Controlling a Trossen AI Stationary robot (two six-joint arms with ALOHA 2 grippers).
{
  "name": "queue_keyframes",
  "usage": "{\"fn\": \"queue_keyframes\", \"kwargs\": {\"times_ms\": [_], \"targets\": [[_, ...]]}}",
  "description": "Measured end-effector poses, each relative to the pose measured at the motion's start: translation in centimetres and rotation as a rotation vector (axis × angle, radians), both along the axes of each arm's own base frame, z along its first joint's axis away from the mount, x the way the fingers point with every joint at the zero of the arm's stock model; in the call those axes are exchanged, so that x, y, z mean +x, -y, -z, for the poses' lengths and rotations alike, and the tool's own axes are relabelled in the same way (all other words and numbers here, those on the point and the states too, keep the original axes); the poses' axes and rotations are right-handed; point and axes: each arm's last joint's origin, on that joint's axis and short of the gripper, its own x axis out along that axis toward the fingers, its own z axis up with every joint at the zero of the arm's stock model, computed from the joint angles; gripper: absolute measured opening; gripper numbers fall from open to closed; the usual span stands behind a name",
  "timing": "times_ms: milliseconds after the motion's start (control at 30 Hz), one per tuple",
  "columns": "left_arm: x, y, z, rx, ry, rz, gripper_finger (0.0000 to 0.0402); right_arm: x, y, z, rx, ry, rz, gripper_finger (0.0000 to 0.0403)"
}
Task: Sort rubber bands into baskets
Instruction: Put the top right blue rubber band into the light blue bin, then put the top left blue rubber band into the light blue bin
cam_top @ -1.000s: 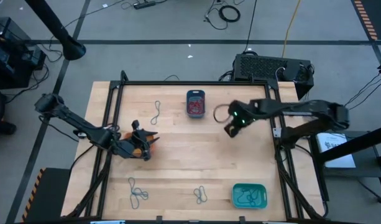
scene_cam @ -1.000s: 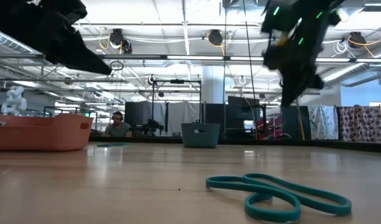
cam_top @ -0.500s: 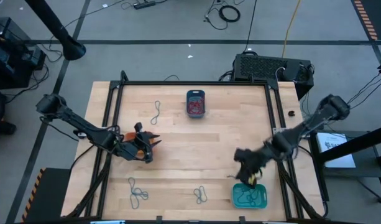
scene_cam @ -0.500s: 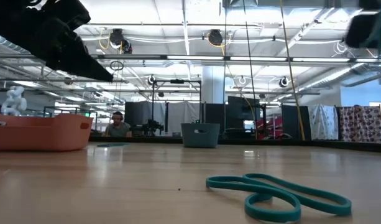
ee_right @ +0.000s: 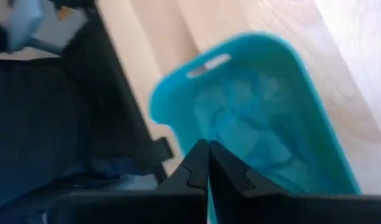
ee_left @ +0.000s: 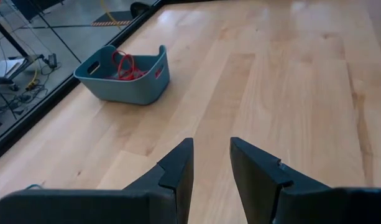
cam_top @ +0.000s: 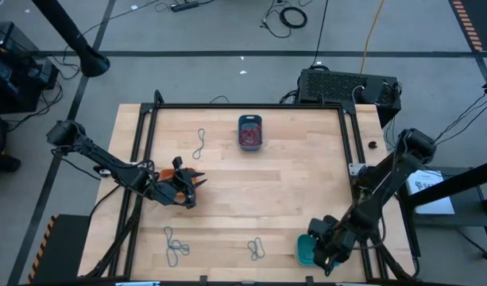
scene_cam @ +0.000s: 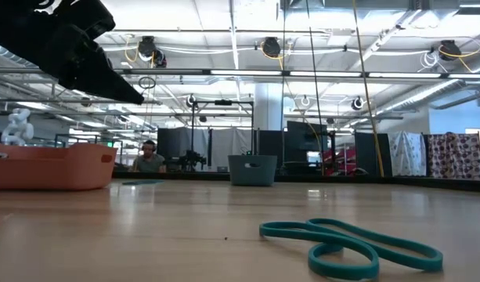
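The right jaws are closed tight, tips together, and hang right over the turquoise basket at the desk's near-right corner, near being the edge where the low camera sits. We cannot tell whether a band is pinched between them; the bluish heap inside the basket is too blurred to read. The right arm reaches in from the right edge. The left jaws stand apart with nothing between them, held above bare wood near the left edge. The orange basket sits just by them, mostly hidden from above.

We judge this to be the drop-off step. If a band is held, the next move is to part the jaws over the turquoise basket and let it fall inside the rim. After that, the closest loose band is the tangle at the near edge.

We count three baskets: orange, turquoise, and the dark one at the middle of the far edge, which holds red bands. Three loose tangles lie on the desk: that one, one toward the near-left corner, and one left of the dark basket. We cannot count the bands in each.
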Motion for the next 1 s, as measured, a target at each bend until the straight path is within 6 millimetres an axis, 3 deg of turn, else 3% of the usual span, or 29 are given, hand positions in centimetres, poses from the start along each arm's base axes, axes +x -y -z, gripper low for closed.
{"fn": "queue_keyframes", "kwargs": {"times_ms": [300,767,1000], "targets": [[0.0,0.0,0.0,0.000,0.001,0.000,0.0114,0.4,0.7,1.2,-0.073,-0.076,0.035,0.0018],[0.0,0.0,0.0,0.000,0.001,0.000,0.0114,0.6,1.1,1.1,-0.015,-0.146,0.043,0.0085],[0.0,0.0,0.0,0.000,0.001,0.000,0.0114,0.5,1.4,0.2,0.030,-0.144,0.024,0.0098]]}}
